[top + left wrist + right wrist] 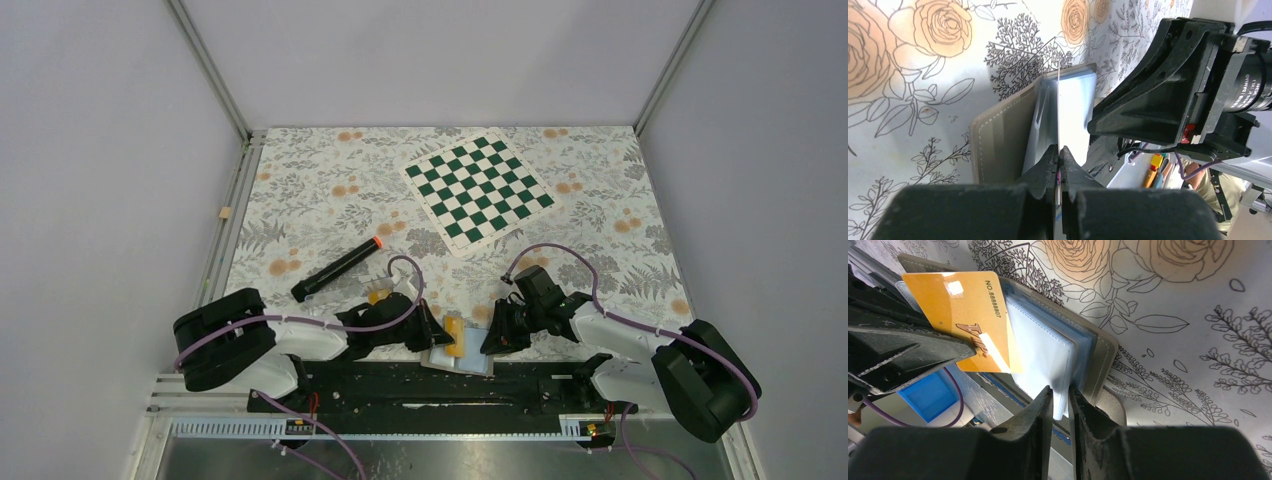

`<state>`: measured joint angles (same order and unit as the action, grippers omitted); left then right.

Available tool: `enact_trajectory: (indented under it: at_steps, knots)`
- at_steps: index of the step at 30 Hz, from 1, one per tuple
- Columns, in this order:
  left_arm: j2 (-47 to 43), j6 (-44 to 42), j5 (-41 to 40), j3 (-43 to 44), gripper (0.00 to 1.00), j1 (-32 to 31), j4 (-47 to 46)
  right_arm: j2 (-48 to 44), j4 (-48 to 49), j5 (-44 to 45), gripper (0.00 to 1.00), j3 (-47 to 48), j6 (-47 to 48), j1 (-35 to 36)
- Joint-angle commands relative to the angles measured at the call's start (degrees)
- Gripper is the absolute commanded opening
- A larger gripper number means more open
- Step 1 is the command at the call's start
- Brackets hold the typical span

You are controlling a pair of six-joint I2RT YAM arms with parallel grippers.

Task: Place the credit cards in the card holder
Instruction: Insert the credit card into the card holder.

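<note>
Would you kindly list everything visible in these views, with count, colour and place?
credit card: one clearly seen, orange-yellow, over the open card holder
card holder: one, grey cover with pale blue-grey pockets, open at the near edge between the arms
chessboard: one, green and white, far side, right of centre, set at an angle
marker: one, black with orange tip, lying left of centre
orange item: one, partly hidden by the left arm; cannot tell what it is
tan block: one, on the left rail
tablecloth: one, white floral with orange roses, covering the table
left tool: one, black, shut on the credit card
right tool: one, black, shut on a card holder pocket
</note>
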<state>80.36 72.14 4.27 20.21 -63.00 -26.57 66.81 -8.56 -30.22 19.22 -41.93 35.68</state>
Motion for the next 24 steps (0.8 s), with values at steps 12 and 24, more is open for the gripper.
enact_trajectory:
  at_steps: [12, 24]
  knots:
    - [-1.0, 6.7, 0.4, -1.4, 0.00, -4.0, -1.6, 1.7, -2.4, 5.3, 0.25, -2.3, 1.4, 0.5]
    - [3.1, 7.0, 3.3, -0.7, 0.00, -5.3, -5.3, 2.1, -2.4, 4.9, 0.25, -2.0, 1.6, 0.5]
